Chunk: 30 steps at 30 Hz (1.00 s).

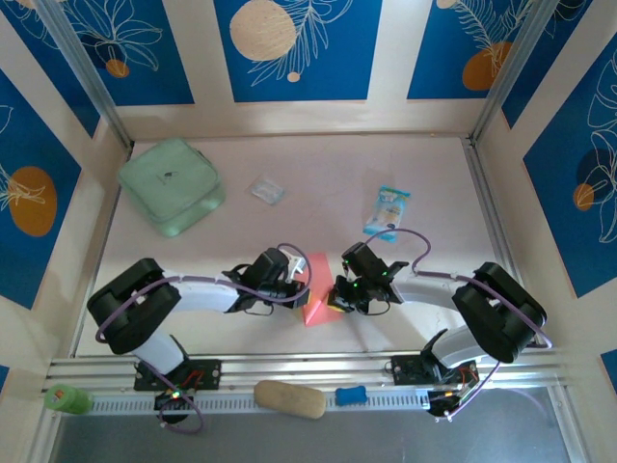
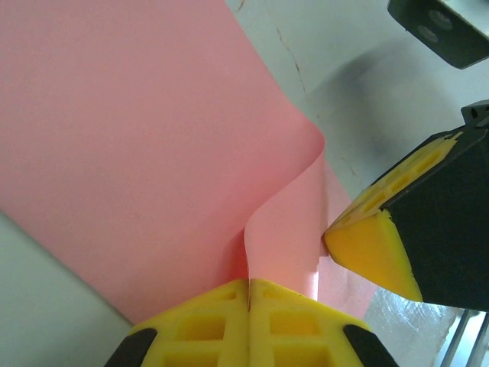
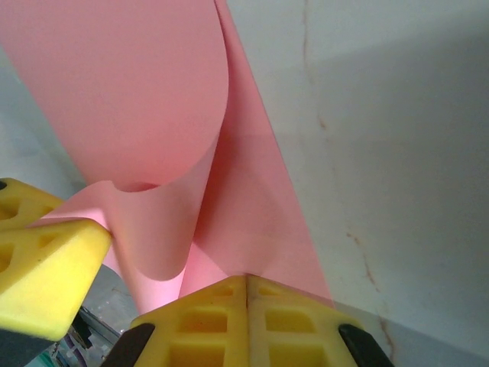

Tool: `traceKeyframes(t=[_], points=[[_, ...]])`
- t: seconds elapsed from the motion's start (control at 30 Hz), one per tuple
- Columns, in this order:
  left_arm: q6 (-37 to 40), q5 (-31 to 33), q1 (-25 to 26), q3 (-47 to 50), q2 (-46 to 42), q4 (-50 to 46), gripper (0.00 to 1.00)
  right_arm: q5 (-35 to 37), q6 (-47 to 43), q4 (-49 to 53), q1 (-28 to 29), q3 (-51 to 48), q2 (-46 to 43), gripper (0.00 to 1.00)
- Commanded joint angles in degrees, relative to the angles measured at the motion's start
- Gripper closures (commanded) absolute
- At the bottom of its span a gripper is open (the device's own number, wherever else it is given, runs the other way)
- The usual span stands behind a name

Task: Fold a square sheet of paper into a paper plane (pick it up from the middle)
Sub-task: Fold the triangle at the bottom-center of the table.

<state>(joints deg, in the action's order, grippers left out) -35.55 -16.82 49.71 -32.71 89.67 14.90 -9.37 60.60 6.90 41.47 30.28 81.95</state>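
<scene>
Square sheet of salmon-pink paper (image 1: 313,304) is sitting at about 6 o'clock on the pale tabletop (image 1: 318,174), near the front rail, half lifted and curling over itself between the two arms. The left gripper (image 2: 249,284) is pressing its yellow fingers together on a buckled edge of the sheet, while the right gripper (image 3: 246,281) is pressing down on the flat part of the paper, jaws fully closed. In the left wrist view, one of the right gripper's yellow fingertips is crowding in just beside the raised curl.

Farther back, a mint-green square pouch (image 1: 172,185) is lying at 10 o'clock, a small clear wrapper (image 1: 267,189) at roughly 12 o'clock and a blue-and-white snack packet (image 1: 388,210) at 2 o'clock, all well apart from the sheet. On the metal rail (image 1: 241,367) at the near edge, a tan oblong pad (image 1: 289,398) and a small blue piece (image 1: 351,395) are resting between the arm bases.
</scene>
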Motion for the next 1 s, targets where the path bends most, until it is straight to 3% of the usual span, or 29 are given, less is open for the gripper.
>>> traceKeyframes(t=[0.0,0.97], points=[[2.82,1.54,-0.17,-1.56,-0.42,-3.22,1.00,1.03,-0.74,3.67,0.36,-0.04,1.24,0.96],[4.47,3.28,-0.15,-2.20,1.71,-4.46,1.00,0.90,-1.08,4.35,0.20,0.38,1.02,0.96]])
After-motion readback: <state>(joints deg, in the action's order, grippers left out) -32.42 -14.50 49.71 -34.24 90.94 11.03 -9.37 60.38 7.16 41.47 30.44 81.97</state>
